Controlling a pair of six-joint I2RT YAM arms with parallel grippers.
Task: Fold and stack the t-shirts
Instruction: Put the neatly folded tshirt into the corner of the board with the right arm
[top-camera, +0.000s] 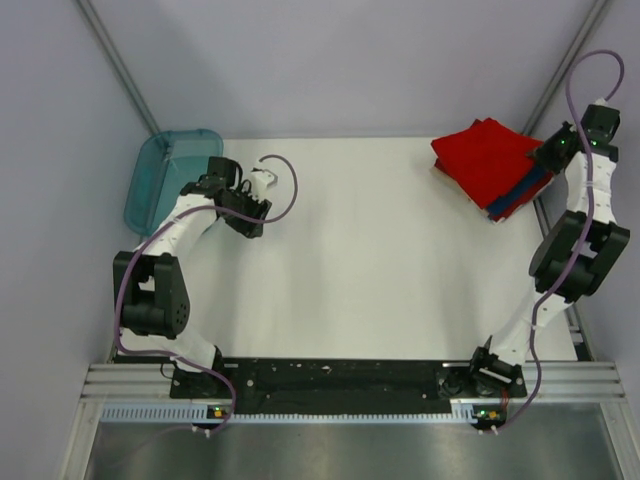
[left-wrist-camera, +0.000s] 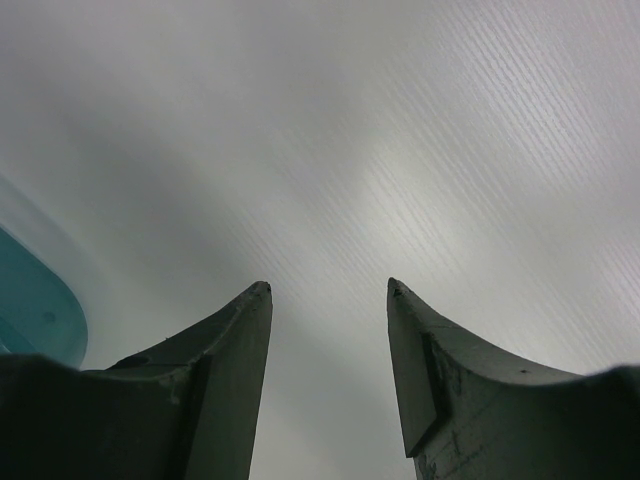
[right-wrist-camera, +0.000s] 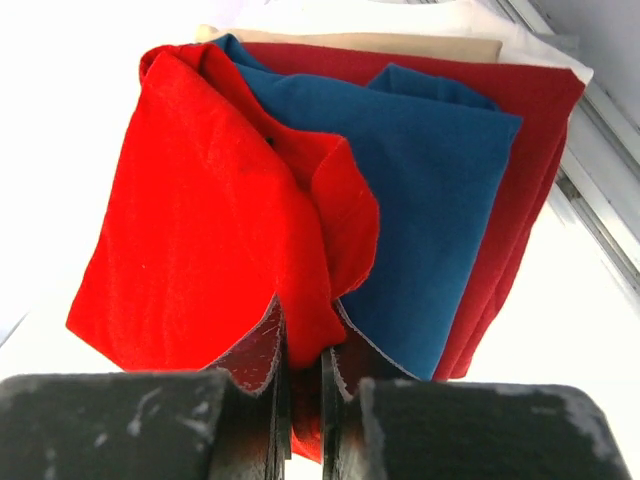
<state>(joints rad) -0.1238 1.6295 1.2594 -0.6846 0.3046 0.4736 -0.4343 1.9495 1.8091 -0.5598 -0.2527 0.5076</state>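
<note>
Right gripper pinched on the top of the shirt stack, far right corner of the table.

Nearest, we noted the left gripper partway open over bare tabletop and holding nothing, the teal tray just beside it. Farther off, the right jaws were closed tight on an edge fold of the top red t-shirt. It lay on a navy t-shirt and a darker red t-shirt. We judged the cloth light, limp and apt to drag the layers beneath. A folded edge or corner looked the best hold, lifted low and slowly.
</note>
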